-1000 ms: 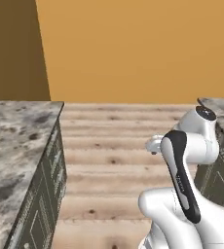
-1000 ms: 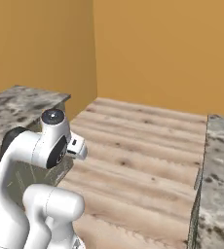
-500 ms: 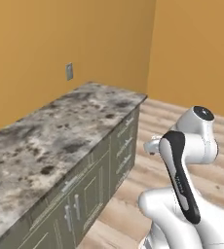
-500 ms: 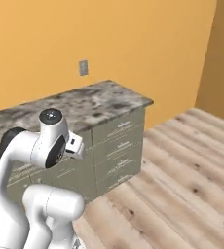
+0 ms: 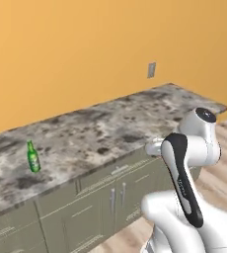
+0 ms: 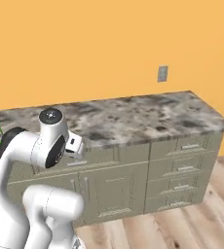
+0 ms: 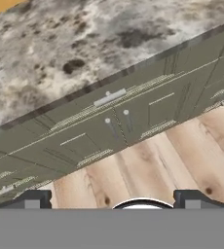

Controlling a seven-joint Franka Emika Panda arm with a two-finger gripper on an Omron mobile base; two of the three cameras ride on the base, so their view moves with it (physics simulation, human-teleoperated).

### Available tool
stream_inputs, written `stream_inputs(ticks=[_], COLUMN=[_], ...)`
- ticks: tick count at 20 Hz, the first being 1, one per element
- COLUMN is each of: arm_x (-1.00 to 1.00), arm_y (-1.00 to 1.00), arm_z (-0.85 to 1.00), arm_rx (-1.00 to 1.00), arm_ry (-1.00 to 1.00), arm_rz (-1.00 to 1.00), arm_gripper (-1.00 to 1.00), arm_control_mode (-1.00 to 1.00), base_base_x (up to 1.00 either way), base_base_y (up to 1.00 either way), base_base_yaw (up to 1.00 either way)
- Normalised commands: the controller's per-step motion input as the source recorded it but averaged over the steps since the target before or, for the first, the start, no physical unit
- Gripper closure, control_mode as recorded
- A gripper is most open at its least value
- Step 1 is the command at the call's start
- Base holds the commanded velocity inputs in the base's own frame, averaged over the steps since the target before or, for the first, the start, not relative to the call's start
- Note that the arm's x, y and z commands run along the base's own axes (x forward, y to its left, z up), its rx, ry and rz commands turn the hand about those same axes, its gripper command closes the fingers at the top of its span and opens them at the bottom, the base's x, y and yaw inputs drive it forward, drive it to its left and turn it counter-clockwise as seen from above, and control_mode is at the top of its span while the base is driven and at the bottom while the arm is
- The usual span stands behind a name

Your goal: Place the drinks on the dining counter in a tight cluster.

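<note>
Here 1 green bottle (image 5: 33,157) stands upright near the left end of the speckled counter (image 5: 115,123), well apart from the gripper (image 7: 112,197), whose fingers are spread wide and hold nothing.

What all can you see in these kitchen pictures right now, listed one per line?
slim green glass bottle: one, green, upright near the counter's left end
dining counter: one, grey-brown speckled granite top over olive-grey cabinet fronts, against the wall
metal bar handles: several, silver, on the drawers and doors
wall outlet: one, grey, on the orange wall above the counter
wooden floor: light planks, before the cabinets
gripper: one, dark fingertips, open, pointing at the cabinet fronts and floor
</note>
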Motion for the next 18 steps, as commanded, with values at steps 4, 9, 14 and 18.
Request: stream_inputs(ticks=[4,9,14,18], arm_x=[0.00,0.00,0.00,0.00], arm_y=[0.00,0.00,0.00,0.00], arm_z=[0.00,0.00,0.00,0.00], arm_rx=[0.00,0.00,0.00,0.00], arm_ry=[0.00,0.00,0.00,0.00], arm_rz=[0.00,0.00,0.00,0.00], arm_gripper=[-1.00,-1.00,-1.00,-1.00], arm_control_mode=[1.00,1.00,1.00,1.00], base_base_x=[0.39,0.62,0.38,0.34], base_base_y=[0.00,0.05,0.24,0.46], base_base_yaw=[0.71,0.20,0.04,0.11])
